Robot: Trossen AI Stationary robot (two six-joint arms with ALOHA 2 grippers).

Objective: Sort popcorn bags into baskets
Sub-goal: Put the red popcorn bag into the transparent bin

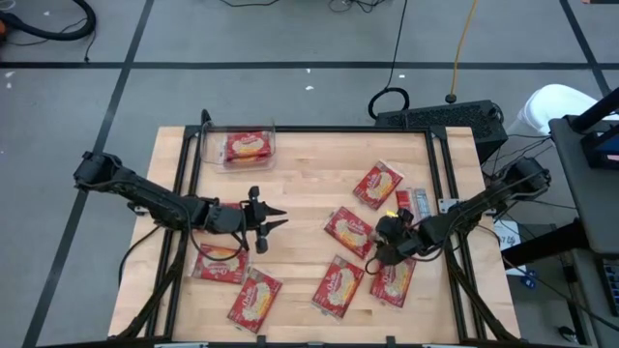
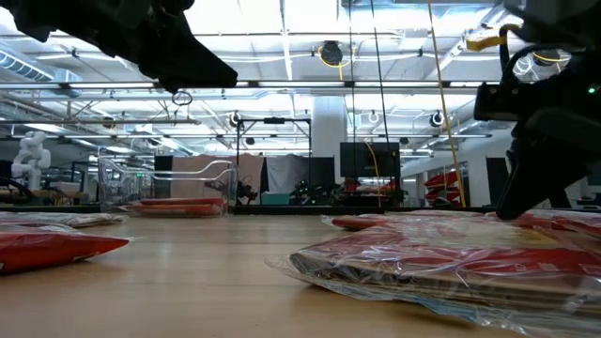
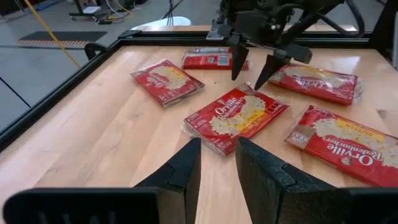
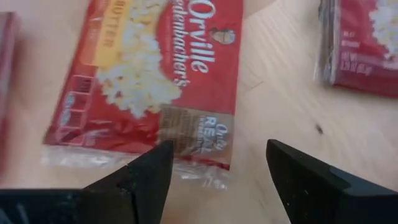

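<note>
Several red popcorn bags lie flat on the wooden table, and one more popcorn bag lies inside the clear bin at the far left. My left gripper is open and empty. It hangs over bare wood left of centre, pointing toward the right. My right gripper is open and points down. It stands just over the right end of the central bag, whose pale edge lies ahead of the fingers. The left wrist view shows the right gripper at that bag's far end.
Other bags lie near the right gripper and below the left arm. A small packet lies by the right rail. Black frame rails run along the table's sides. Bare wood spans the middle between bin and bags.
</note>
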